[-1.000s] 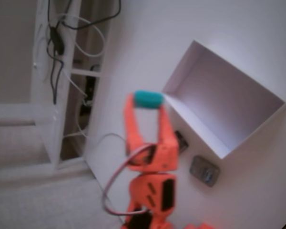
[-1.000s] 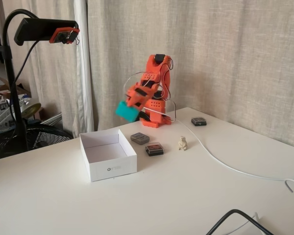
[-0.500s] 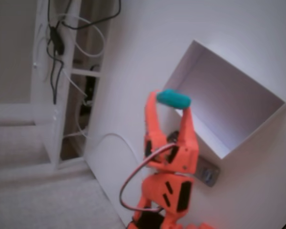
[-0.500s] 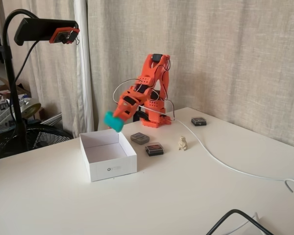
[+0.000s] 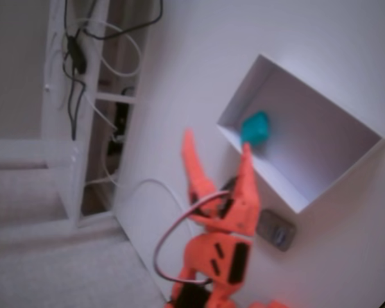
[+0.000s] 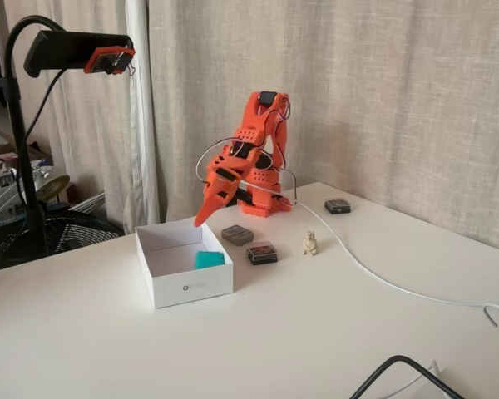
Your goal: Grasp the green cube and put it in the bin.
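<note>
My fingers stand spread wide apart with nothing between them, and in a fixed view from above they make an open V whose right-hand tip hangs at the near wall of the bin while the left-hand tip is out over the bare bench. The green cube lies inside the bin, on its floor, just beyond that right-hand fingertip and close to the corner nearest my arm. In a fixed view from the side my fingers point down at the back rim of the bin, and the green cube sits below and in front of them, against the right-hand wall. So the cube is ahead of me and lower, apart from both fingers. I judge the drop done; what remains is to pull back up and away without catching the bin's rim
</note>
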